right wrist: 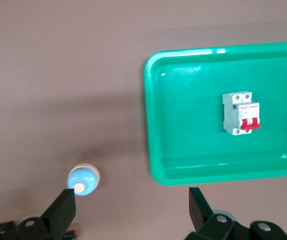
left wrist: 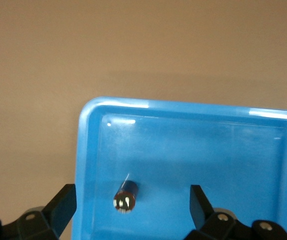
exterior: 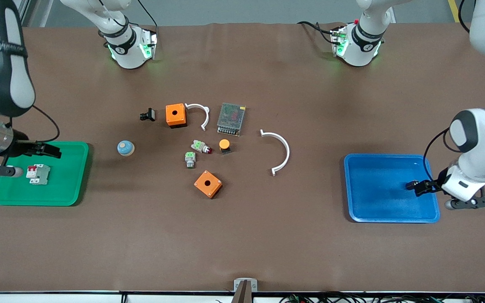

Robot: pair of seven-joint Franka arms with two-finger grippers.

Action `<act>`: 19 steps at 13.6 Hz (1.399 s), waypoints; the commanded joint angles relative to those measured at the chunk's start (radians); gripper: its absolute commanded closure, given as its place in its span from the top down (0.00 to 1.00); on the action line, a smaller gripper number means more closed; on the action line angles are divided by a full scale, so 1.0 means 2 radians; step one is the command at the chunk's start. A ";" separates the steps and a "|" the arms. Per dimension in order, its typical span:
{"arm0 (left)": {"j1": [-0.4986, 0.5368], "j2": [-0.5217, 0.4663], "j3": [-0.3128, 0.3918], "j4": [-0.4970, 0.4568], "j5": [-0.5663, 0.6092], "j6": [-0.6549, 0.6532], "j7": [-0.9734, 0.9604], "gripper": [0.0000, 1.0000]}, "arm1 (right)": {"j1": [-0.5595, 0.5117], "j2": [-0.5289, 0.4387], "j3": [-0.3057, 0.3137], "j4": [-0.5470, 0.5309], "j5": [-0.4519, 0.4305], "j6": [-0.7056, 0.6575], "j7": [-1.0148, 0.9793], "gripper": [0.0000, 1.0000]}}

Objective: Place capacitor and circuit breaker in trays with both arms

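left tool open over blue tray, capacitor

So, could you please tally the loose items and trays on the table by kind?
Trays: 2, green tray, blue tray
Circuit breaker: 1
Capacitor: 1
Orange boxes: 2
White curved clips: 2
Green-and-grey switch parts: 2
Push buttons: 2
Black bracket clip: 1
Metal mesh power unit: 1
Total: 14

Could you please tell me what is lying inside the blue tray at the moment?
Only the capacitor lies on its side in the blue tray, between the open left gripper's fingers. The front view hides it under that gripper.
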 commanded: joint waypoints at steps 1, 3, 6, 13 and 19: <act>0.001 -0.046 -0.020 0.063 0.001 -0.124 0.006 1.00 | 0.017 -0.058 -0.003 -0.037 -0.001 -0.007 0.011 1.00; 0.001 -0.056 -0.046 0.137 0.002 -0.238 0.004 1.00 | 0.023 -0.078 -0.003 -0.033 -0.001 -0.025 0.011 1.00; 0.000 -0.098 -0.076 0.180 0.000 -0.347 0.003 1.00 | 0.027 -0.097 -0.002 0.009 -0.001 -0.102 0.011 1.00; -0.130 -0.210 0.049 0.147 -0.056 -0.422 0.007 1.00 | 0.040 -0.079 -0.005 0.124 -0.006 -0.188 0.005 1.00; -0.134 -0.234 0.057 0.116 -0.084 -0.422 -0.006 1.00 | 0.035 -0.061 -0.005 0.191 -0.002 -0.193 0.004 1.00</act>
